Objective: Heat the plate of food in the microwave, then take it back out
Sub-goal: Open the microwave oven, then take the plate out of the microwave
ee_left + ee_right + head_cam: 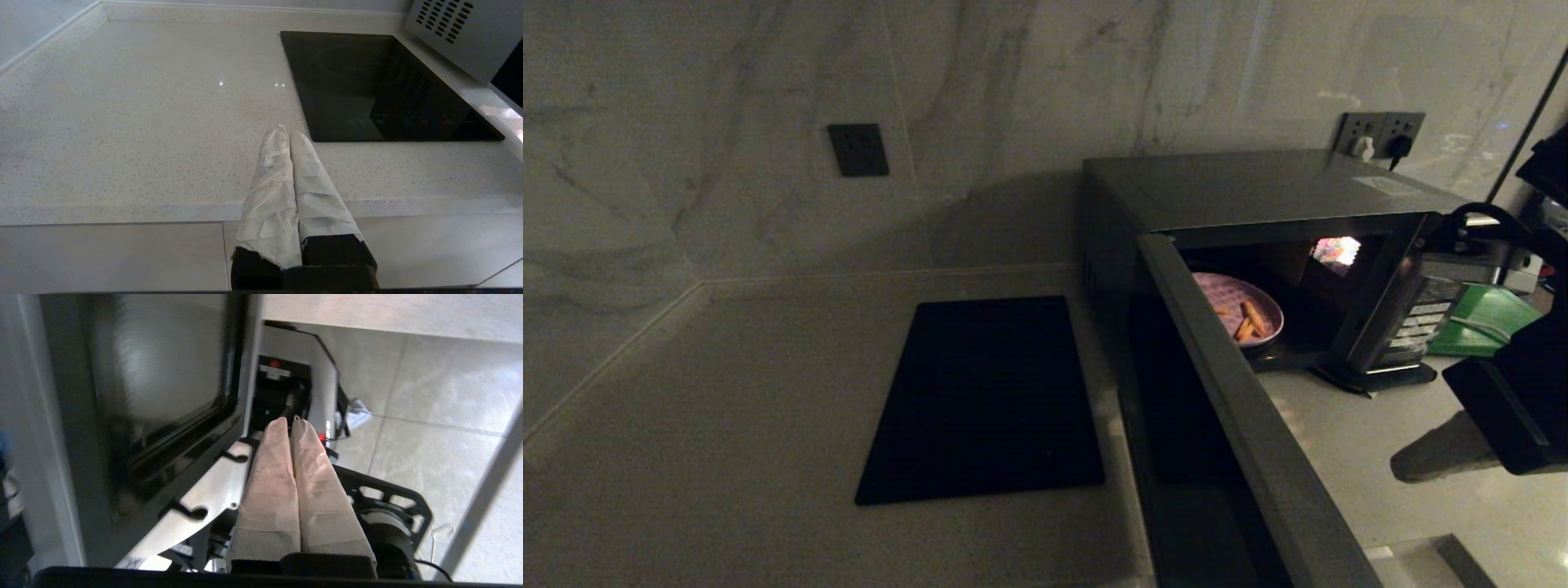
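Countertop (727, 425) — head view alone shows plate of food (1241, 310) inside open microwave (1258, 204); both end effectors (289, 132) (291, 421) closed, empty.

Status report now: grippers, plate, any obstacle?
Both grippers shut, empty: left gripper, right gripper. Plate inside microwave. Door open; nothing blocks.

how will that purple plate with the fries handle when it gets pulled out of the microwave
The plate looks rigid and shallow, so it should likely slide flat without flexing. Its low rim probably gives little to pinch. The loose fries could shift or roll off if it tilts.
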Robot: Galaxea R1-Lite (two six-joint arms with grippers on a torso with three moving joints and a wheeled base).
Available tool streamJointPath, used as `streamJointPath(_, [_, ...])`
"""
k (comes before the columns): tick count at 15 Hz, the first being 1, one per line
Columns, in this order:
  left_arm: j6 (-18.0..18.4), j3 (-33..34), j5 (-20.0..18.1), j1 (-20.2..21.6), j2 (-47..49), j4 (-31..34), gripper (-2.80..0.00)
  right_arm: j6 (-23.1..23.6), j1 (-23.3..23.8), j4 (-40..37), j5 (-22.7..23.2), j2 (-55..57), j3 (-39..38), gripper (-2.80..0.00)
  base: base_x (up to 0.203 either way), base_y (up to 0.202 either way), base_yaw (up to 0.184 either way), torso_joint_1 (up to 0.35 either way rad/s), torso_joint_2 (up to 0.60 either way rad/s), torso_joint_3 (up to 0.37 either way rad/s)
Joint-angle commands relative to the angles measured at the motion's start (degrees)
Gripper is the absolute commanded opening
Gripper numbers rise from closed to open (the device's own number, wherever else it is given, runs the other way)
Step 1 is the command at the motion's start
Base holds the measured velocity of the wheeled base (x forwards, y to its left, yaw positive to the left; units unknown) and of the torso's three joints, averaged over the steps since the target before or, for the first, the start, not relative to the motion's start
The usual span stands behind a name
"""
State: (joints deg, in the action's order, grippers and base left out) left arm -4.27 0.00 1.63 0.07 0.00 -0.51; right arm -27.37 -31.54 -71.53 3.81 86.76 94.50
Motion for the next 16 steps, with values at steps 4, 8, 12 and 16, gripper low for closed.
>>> streamJointPath(4, [-0.04, 0.00, 0.04, 0.01, 0.09, -0.02, -2.80, -5.60, 4.78, 7.73, -7.15, 0.92, 1.45, -2.80, 0.000, 0.000, 0.000, 0.000, 0.00, 0.000])
streamJointPath(8, [-0.04, 0.00, 0.04, 0.01, 0.09, -0.02, -2.80, -13.61, 13.82, 12.47, -8.70, 4.33, 0.67, -2.80, 0.000, 0.000, 0.000, 0.000, 0.00, 0.000])
streamJointPath(12, [-0.04, 0.00, 0.04, 0.01, 0.09, -0.02, -2.80, -19.52, 21.16, 24.23, -8.93, 15.73, 0.62, -2.80, 0.000, 0.000, 0.000, 0.000, 0.00, 0.000])
streamJointPath(16, [-0.04, 0.00, 0.04, 0.01, 0.09, -0.02, -2.80, -25.48, 25.17, 40.39, -9.84, 25.38, 3.93, -2.80, 0.000, 0.000, 0.000, 0.000, 0.00, 0.000])
